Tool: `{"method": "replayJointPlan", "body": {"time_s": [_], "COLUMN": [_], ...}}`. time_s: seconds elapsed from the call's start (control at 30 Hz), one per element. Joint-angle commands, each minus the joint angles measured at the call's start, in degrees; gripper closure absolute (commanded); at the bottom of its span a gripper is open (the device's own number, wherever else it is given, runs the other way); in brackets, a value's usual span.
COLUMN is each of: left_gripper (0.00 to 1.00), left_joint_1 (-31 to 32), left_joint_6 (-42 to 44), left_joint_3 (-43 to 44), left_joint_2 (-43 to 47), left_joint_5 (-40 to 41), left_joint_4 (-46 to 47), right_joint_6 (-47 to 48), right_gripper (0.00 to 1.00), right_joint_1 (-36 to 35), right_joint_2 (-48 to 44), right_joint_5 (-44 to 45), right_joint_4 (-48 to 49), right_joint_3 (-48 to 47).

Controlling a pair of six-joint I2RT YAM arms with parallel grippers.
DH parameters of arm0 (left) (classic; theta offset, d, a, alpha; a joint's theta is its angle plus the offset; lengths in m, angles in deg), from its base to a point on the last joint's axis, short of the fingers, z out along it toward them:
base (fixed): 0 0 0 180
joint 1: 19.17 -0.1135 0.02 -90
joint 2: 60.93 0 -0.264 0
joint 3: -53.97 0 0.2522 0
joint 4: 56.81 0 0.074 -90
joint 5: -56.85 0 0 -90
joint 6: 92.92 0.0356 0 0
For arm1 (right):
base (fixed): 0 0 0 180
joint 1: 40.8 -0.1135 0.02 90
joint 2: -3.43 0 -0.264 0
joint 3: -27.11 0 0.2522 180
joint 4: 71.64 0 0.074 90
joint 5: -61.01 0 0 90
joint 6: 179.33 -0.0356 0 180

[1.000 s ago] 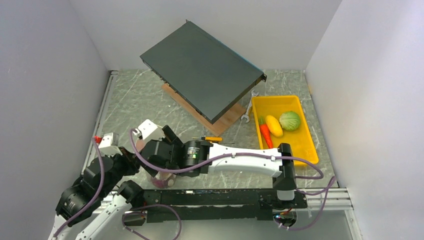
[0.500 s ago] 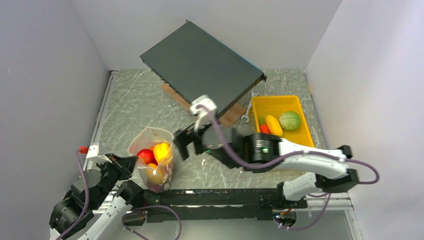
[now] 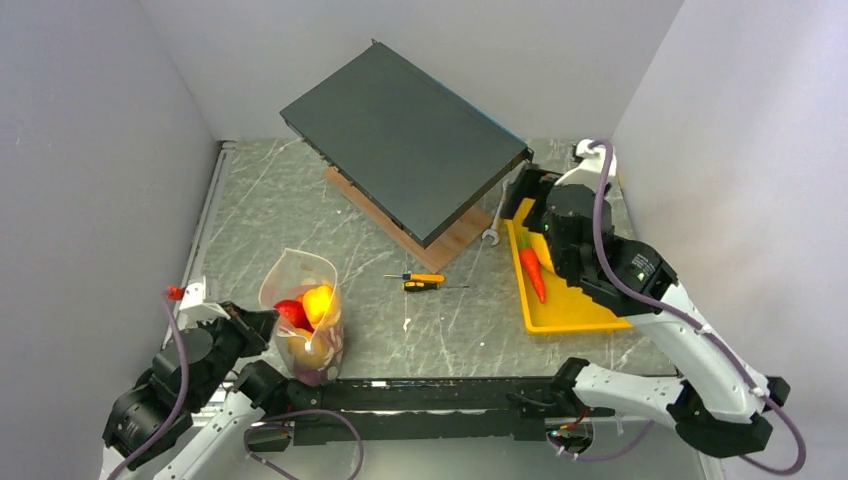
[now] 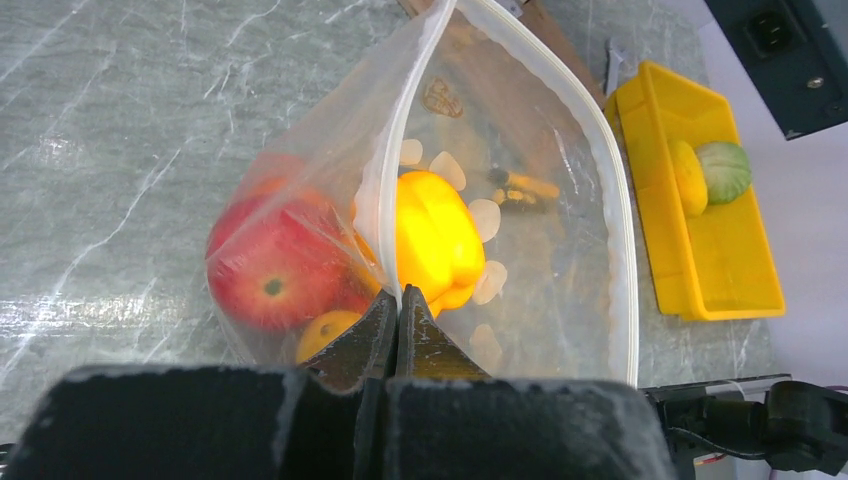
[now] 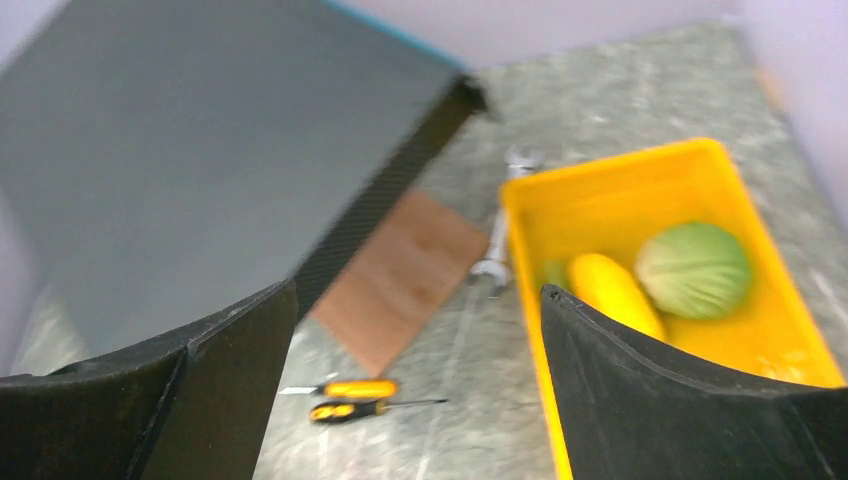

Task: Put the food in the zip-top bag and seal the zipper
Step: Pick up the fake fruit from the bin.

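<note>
The zip-top bag (image 3: pixel 300 275) stands upright at the near left of the worktop (image 3: pixel 260 220), its mouth gaping. The left tool (image 4: pixel 398 300) is clenched on the bag's rim, right at the zipper (image 4: pixel 381 170). Inside lie a red piece (image 4: pixel 275 270), a yellow pepper (image 4: pixel 430 235) and an orange piece (image 4: pixel 325 332). Over on the right, the right tool (image 5: pixel 418 290) hangs released, fingers wide, above the yellow tray (image 3: pixel 570 308). The tray holds the carrot (image 3: pixel 532 268), the cabbage (image 5: pixel 695 268) and a yellow piece (image 5: pixel 615 295).
</note>
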Motion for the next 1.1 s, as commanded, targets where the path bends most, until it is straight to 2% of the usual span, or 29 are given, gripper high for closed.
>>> {"method": "replayJointPlan", "body": {"time_s": [0.0,0.23,0.4,0.57,0.67,0.87,1.07], "left_gripper": [1.0,1.0,1.0,1.0,1.0,1.0,1.0], "left_joint_1": [0.2,0.2,0.2,0.2,0.2,0.1,0.2], "left_joint_6": [1.1,2.3,2.6,2.8,2.8,3.0,3.1], "left_joint_3": [0.2,0.2,-0.1,0.0,0.0,-0.1,0.0], "left_joint_2": [-4.6,-6.3,-5.6,-6.2,-6.4,-6.7,-7.3], "left_joint_5": [-1.1,-1.9,-1.9,-2.1,-2.2,-2.4,-2.5], "left_joint_4": [1.7,2.4,2.9,2.8,2.7,3.0,2.9], "right_joint_6": [-3.1,-3.5,-2.0,-4.9,-7.1,-5.0,-2.2], "right_gripper": [0.08,0.09,0.09,0.06,0.04,0.02,0.01], "right_joint_1": [11.9,38.4,53.8,60.2,63.1,63.6,63.8], "right_joint_2": [-1.6,-5.3,-2.2,2.6,4.7,12.1,14.0], "right_joint_5": [1.2,-12.5,-30.3,-49.1,-55.6,-57.9,-56.2], "right_joint_4": [-3.2,2.2,9.1,19.9,25.6,29.4,32.5], "right_joint_3": [4.6,14.0,23.4,33.2,37.9,39.6,41.5]}}
